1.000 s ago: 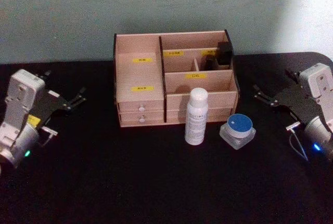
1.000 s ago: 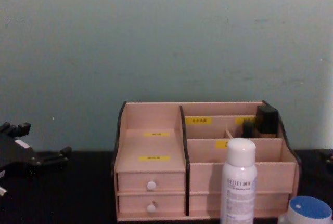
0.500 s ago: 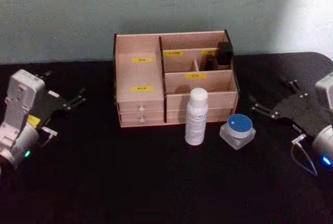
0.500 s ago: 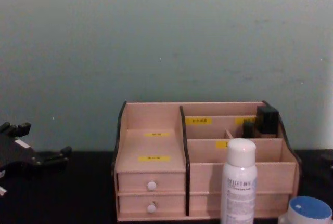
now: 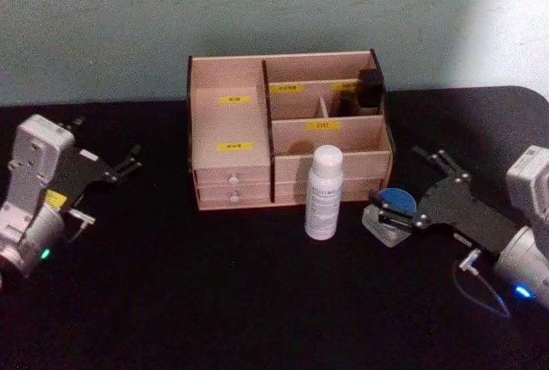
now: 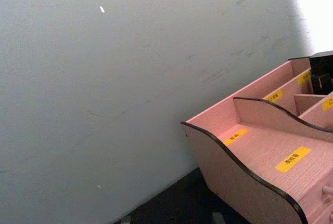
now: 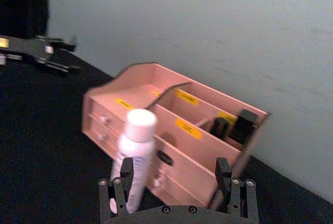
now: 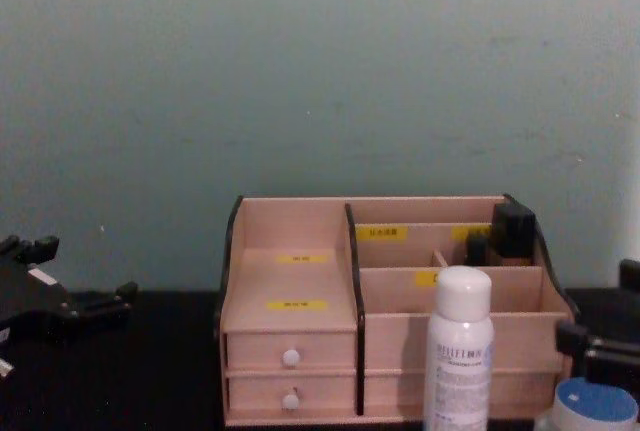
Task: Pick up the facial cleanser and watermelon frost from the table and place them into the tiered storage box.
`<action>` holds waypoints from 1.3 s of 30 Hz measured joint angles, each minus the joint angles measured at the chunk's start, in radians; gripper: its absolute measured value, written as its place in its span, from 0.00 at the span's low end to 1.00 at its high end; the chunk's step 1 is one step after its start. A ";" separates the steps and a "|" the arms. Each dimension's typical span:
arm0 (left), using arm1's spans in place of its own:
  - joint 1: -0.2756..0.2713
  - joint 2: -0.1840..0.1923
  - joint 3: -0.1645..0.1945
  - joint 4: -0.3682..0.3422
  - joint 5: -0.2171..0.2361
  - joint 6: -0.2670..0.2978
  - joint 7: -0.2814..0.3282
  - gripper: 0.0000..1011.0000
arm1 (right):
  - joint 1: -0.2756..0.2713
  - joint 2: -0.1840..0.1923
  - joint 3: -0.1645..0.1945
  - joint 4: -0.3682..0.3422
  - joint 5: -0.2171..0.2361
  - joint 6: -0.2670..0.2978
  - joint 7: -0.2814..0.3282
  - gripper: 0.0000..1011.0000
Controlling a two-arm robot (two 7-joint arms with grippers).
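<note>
The right gripper (image 5: 393, 181) has swung in from the table's right side and now sits at the watermelon frost (image 5: 396, 202), its fingers spread wide: one dark finger crosses the near edge of the blue lid, the other stands off behind the jar, near the front right corner of the tiered storage box (image 5: 330, 164). Whether a finger touches the jar is hard to tell. The jar stands on the black table (image 5: 214, 301), just right of the upright facial cleanser (image 5: 323, 194), both directly before the box. The left gripper (image 5: 129, 160) rests parked on the left, fingers apart, well clear. The box's yellow labels (image 5: 234, 100) carry dark print too small to read, and the line of capitals on the bottle in the chest view is not legible either. The chest view shows two white-knobbed drawers (image 8: 291, 357) face on; the head view looks down into the compartments, where small dark bottles (image 5: 369, 87) stand at the back right. The right wrist view frames the bottle between its own fingers (image 7: 222, 173).
</note>
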 joint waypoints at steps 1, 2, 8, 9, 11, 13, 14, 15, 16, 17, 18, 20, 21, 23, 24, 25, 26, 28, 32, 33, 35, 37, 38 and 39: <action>0.000 0.000 0.000 0.000 0.000 0.000 0.000 0.99 | 0.001 -0.002 -0.002 0.000 0.000 -0.002 0.008 0.99; 0.000 0.000 0.000 0.000 0.000 0.000 0.000 0.99 | 0.004 -0.007 -0.007 0.000 0.000 -0.004 0.023 0.99; 0.000 0.000 0.000 0.000 0.000 0.000 0.000 0.99 | 0.027 -0.032 -0.026 0.018 -0.003 0.009 0.072 0.99; 0.000 0.000 0.000 0.000 0.000 0.000 0.000 0.99 | 0.030 -0.035 -0.027 0.021 -0.003 0.012 0.076 0.99; 0.000 0.000 0.000 0.000 0.000 0.000 0.000 0.99 | 0.037 -0.044 -0.031 0.027 -0.003 0.020 0.085 0.99; 0.000 0.000 0.000 0.000 0.000 0.000 0.000 0.99 | 0.048 -0.057 -0.034 0.041 -0.001 0.035 0.099 0.99; 0.000 0.000 0.000 0.000 0.000 0.000 0.000 0.99 | 0.055 -0.065 -0.036 0.051 0.001 0.043 0.107 0.99; 0.000 0.000 0.000 0.000 0.000 0.000 0.000 0.99 | 0.059 -0.070 -0.037 0.056 0.003 0.048 0.112 0.99; 0.000 0.000 0.000 0.000 0.000 0.000 0.000 0.99 | 0.063 -0.075 -0.038 0.061 0.005 0.052 0.117 0.99; 0.000 0.000 0.000 0.000 0.000 0.000 0.000 0.99 | 0.067 -0.080 -0.039 0.066 0.006 0.055 0.121 0.99; 0.000 0.000 0.000 0.000 0.000 0.000 0.000 0.99 | 0.074 -0.088 -0.040 0.075 0.009 0.063 0.128 0.99; 0.000 0.000 0.000 0.000 0.000 0.000 0.000 0.99 | 0.084 -0.100 -0.041 0.089 0.010 0.073 0.138 0.99; 0.000 0.000 0.000 0.000 0.000 0.000 0.000 0.99 | 0.087 -0.105 -0.042 0.094 0.010 0.076 0.141 0.99; 0.000 0.000 0.000 0.000 0.000 0.000 0.000 0.99 | 0.093 -0.113 -0.043 0.102 0.010 0.082 0.146 0.99; 0.000 0.000 0.000 0.000 0.000 0.000 0.000 0.99 | 0.099 -0.121 -0.044 0.110 0.010 0.088 0.152 0.99; 0.000 0.000 0.000 0.000 0.000 0.000 0.000 0.99 | 0.102 -0.125 -0.044 0.115 0.010 0.091 0.155 0.99; 0.000 0.000 0.000 0.000 0.000 0.000 0.000 0.99 | 0.105 -0.129 -0.044 0.120 0.010 0.094 0.158 0.99; 0.000 0.000 0.000 0.000 0.000 0.000 0.000 0.99 | 0.114 -0.140 -0.044 0.135 0.010 0.101 0.164 0.99; 0.000 0.000 0.000 0.000 0.000 0.000 0.000 0.99 | 0.128 -0.157 -0.045 0.158 0.006 0.115 0.172 0.99; 0.000 0.000 0.000 0.000 0.000 0.000 0.000 0.99 | 0.133 -0.163 -0.045 0.166 0.002 0.120 0.174 0.99; 0.000 0.000 0.000 0.000 0.000 0.000 0.000 0.99 | 0.137 -0.168 -0.045 0.173 -0.002 0.124 0.176 0.99; 0.000 0.000 0.000 0.000 0.000 0.000 0.000 0.99 | 0.142 -0.176 -0.043 0.182 -0.005 0.129 0.178 0.99; 0.000 0.000 0.000 0.000 0.000 0.000 0.000 0.99 | 0.144 -0.179 -0.041 0.185 -0.006 0.130 0.179 0.99; 0.000 0.000 0.000 0.000 0.000 0.000 0.000 0.99 | 0.146 -0.182 -0.040 0.188 -0.007 0.132 0.181 0.99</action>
